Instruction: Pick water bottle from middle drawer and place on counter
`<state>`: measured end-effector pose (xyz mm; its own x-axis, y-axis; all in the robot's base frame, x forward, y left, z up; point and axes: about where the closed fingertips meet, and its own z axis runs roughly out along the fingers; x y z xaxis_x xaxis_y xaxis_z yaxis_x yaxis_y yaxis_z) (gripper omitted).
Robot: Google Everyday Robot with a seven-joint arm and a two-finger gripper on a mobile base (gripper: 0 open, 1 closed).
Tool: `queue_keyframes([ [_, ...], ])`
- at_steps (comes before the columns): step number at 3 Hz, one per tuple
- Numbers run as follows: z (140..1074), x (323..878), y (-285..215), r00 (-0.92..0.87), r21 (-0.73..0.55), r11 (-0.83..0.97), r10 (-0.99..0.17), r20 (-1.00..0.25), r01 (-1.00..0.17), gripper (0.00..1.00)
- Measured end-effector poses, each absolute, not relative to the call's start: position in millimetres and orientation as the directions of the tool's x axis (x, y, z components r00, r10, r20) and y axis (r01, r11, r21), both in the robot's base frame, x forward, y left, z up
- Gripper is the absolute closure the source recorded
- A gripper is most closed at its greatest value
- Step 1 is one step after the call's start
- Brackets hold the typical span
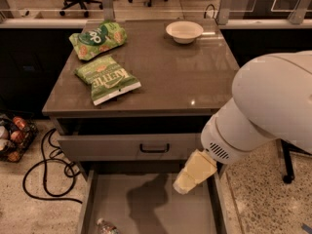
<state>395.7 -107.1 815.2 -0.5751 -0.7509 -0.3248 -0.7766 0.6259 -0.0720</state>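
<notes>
The water bottle (105, 226) lies on the floor of the open middle drawer (146, 204), near its front left, with only its top end showing at the bottom edge of the view. My gripper (187, 179) hangs from the white arm over the drawer's right side, above and to the right of the bottle, apart from it. The glossy grey-brown counter (170, 67) tops the cabinet above the drawer.
Two green chip bags (108, 79) (97, 39) lie on the counter's left half. A white bowl (184, 31) stands at its back right. A shut drawer front with a black loop handle (154, 148) sits above the open drawer. Black cables (48, 169) and a basket (13, 138) lie on the floor at left.
</notes>
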Motion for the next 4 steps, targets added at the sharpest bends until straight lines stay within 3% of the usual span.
queue_keyframes([
  [2,770.8,399.7,-81.5,-0.581,-0.05,0.641,-0.723,-0.372,-0.766,0.0],
  [4,667.4,387.4,-1.6,-0.519,-0.038,0.575,-0.763,-0.387,-0.817,0.0],
])
